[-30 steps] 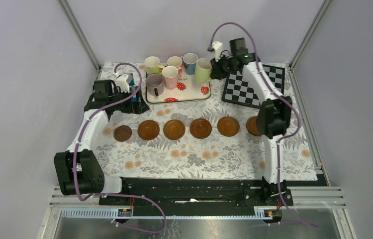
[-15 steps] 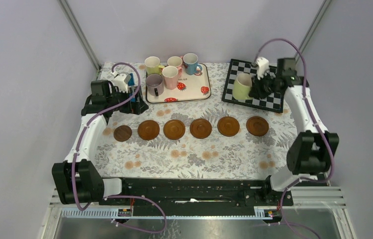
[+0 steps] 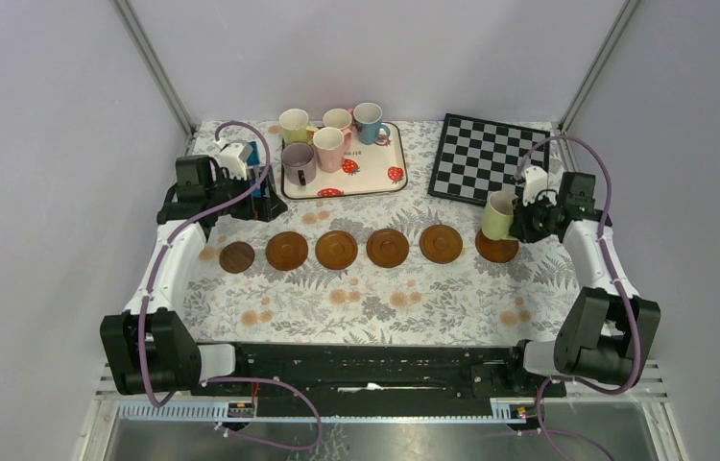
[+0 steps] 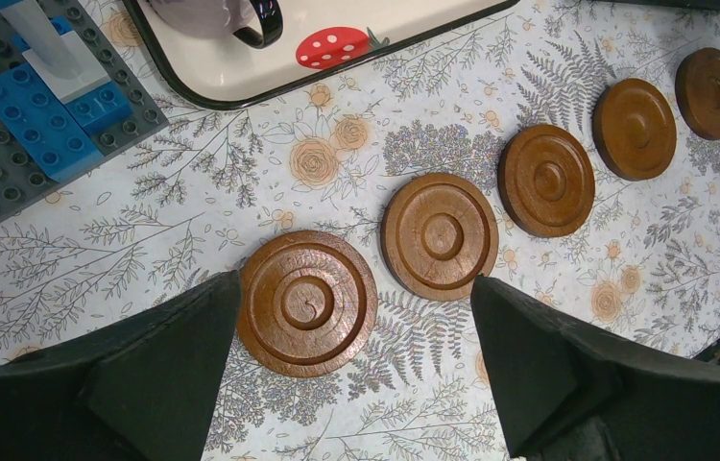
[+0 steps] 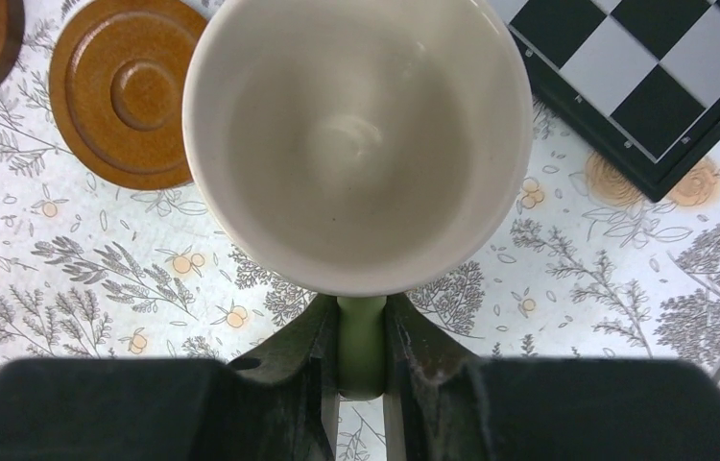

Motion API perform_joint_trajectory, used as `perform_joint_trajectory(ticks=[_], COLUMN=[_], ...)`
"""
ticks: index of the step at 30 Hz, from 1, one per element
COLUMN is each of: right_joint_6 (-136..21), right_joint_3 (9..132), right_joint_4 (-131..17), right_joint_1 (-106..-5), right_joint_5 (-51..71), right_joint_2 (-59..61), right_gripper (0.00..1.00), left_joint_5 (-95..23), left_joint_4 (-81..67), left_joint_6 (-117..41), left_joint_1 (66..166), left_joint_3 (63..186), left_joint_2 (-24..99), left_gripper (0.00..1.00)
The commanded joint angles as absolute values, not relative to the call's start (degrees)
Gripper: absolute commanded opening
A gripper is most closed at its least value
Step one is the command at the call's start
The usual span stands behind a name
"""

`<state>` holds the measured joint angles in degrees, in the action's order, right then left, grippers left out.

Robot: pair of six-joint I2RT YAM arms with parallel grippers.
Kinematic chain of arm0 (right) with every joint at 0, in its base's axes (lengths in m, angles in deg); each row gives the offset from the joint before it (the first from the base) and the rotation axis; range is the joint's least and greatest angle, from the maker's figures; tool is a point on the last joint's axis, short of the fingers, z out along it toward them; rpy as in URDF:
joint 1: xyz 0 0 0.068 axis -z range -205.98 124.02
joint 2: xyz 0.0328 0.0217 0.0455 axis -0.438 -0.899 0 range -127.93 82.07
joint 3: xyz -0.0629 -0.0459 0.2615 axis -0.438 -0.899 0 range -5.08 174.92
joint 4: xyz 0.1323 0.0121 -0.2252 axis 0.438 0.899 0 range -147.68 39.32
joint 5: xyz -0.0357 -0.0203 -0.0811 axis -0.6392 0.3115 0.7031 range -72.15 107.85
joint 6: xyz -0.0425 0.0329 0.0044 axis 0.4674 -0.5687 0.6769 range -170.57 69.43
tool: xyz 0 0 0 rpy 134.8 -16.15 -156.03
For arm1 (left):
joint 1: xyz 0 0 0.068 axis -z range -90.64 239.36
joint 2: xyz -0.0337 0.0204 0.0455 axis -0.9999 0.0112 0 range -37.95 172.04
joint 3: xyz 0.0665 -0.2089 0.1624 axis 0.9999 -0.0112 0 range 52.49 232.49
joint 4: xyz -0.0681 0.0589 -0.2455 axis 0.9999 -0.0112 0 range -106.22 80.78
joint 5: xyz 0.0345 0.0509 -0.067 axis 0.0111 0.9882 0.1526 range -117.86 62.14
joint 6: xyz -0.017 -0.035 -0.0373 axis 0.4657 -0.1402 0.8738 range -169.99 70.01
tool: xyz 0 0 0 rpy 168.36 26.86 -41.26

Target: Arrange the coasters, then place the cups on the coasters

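At the table's right end, the right gripper (image 5: 361, 379) pinches the green cup (image 3: 498, 215) by its handle. It holds the cup upright over the far edge of the last of 6 coasters (image 3: 388, 248) laid in a row; contact cannot be told. Near the row's left end, the left gripper (image 4: 356, 360) hangs with jaws wide apart. 5 cups (image 3: 328, 148) sit on the tray (image 3: 375, 184), beside the chessboard (image 3: 486, 158).

six brown coasters (image 3: 388, 248) lie in a row; green cup (image 3: 498, 215) upright over the rightmost; five cups (image 3: 329, 149) clustered behind.
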<state>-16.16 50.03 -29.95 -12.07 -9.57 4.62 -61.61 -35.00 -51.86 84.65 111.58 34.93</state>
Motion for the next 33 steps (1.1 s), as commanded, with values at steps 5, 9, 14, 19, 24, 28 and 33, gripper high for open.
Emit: perform_joint_trajectory(ticks=[5,9,14,19,24,28,33], right_joint_6=[-16.47,-17.07,-14.92,-11.65,-9.54,-8.83,-7.99], right_joint_3=[40.83,38.46,36.74,36.36,35.36,35.05,35.4], right_joint_4=[-43.03,-44.65,-45.31,-44.41,-45.15,-45.87,-46.52], right_joint_1=[-11.74,-11.74,-11.74,-11.67,-11.04,-10.59,-8.85], right_joint_5=[-10.14,-9.55,-7.83,-7.64,-8.56,-9.12,-10.58], right_joint_2=[13.12,14.25,15.6,15.06,14.14,13.23,11.49], right_gripper=[0.0,0.0,0.0,0.0,0.0,0.0,0.0], left_joint_5=[-62.45,-62.54,-62.44,-62.5,-62.62,-62.57,-62.53], left_joint_4=[-31.82,-31.82,-31.9,-31.9,-31.9,-32.06,-32.07], left_joint_6=[-51.39,-51.31,-51.31,-51.18,-51.23,-51.45,-51.51], left_joint_1=[84.37,84.39,84.37,84.35,84.35,84.35,84.35], left_joint_3=[110.98,111.2,111.02,111.08,111.02,110.98,110.99], left_joint_2=[33.81,34.11,33.94,34.13,34.01,34.04,34.13], left_gripper=[0.99,0.99,0.99,0.99,0.99,0.99,0.99])
